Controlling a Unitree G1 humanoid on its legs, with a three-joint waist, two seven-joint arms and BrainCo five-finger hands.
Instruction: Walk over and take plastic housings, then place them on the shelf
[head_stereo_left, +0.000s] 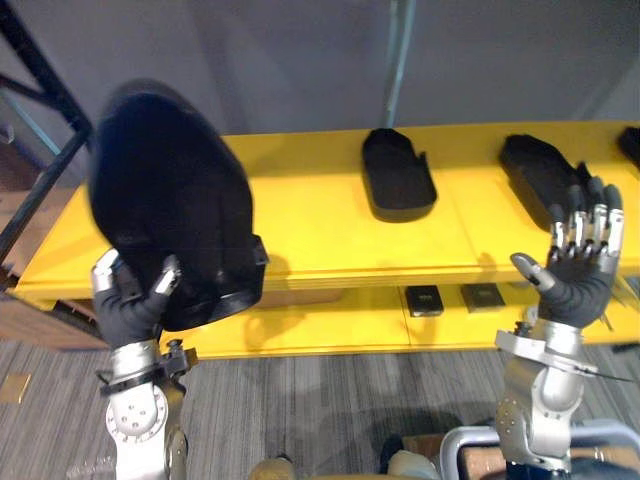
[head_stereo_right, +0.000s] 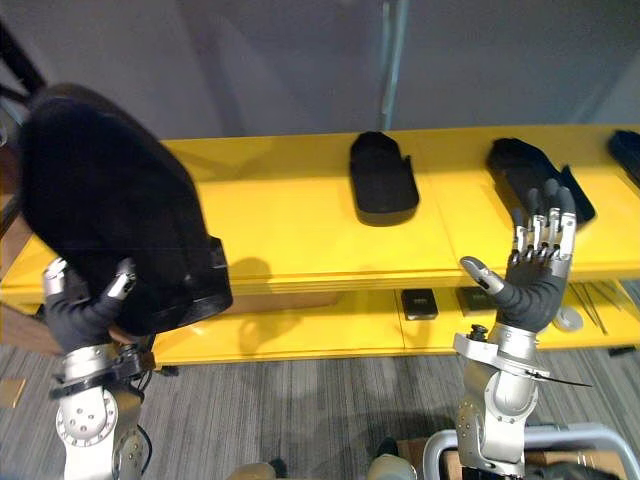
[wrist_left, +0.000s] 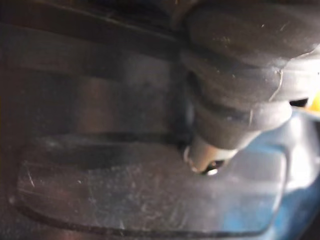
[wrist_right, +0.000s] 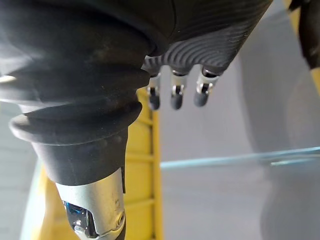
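The left hand (head_stereo_left: 130, 300) curls its fingers round the lower rim of a big black plastic housing (head_stereo_left: 170, 190), held up over the left end of the yellow shelf (head_stereo_left: 300, 230). It looks like a stiff, light, smooth shell, best gripped by that rim. The right hand (head_stereo_left: 578, 280) is spread and empty before the shelf's right end. I count four housings: the held one, a middle housing (head_stereo_left: 397, 175), a right housing (head_stereo_left: 540, 170) and an edge housing (head_stereo_left: 630, 145), all three on the shelf.
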